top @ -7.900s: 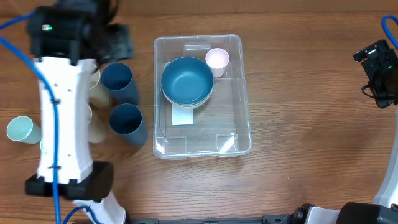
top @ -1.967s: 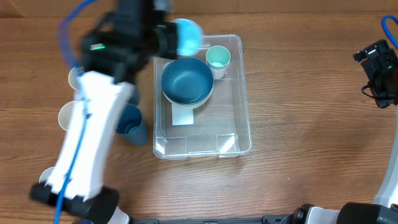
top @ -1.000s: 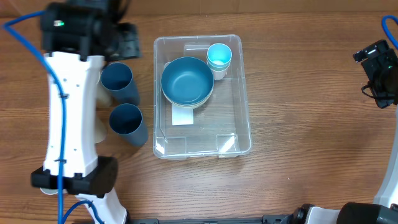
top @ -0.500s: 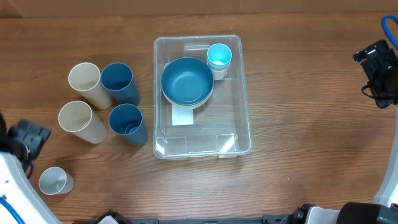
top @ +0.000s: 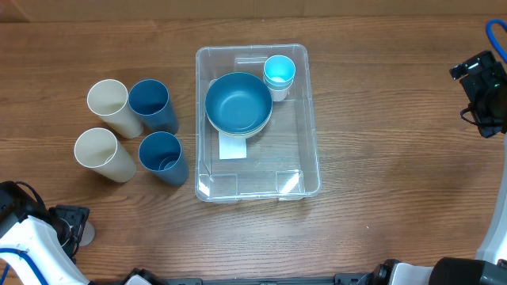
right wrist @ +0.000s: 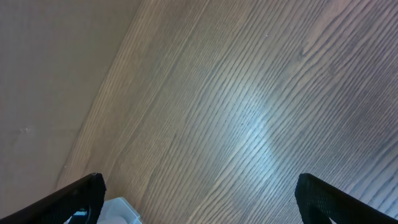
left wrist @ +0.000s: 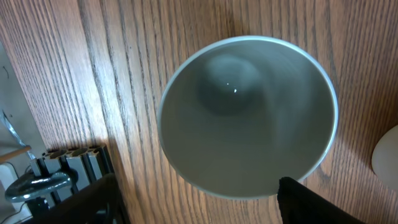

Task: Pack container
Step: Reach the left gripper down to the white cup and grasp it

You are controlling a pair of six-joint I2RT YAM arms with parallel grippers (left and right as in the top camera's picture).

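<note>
Fetching small grey plastic cup (left wrist: 245, 118), well left of large clear rectangular plastic container (top: 297, 146); left claw (left wrist: 202, 196) spread astride; next: closing, lifting.

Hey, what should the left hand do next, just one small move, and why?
Probably lower and close on the grey cup: the left hand is open right above it, and that cup sits on the table, outside the container.
</note>
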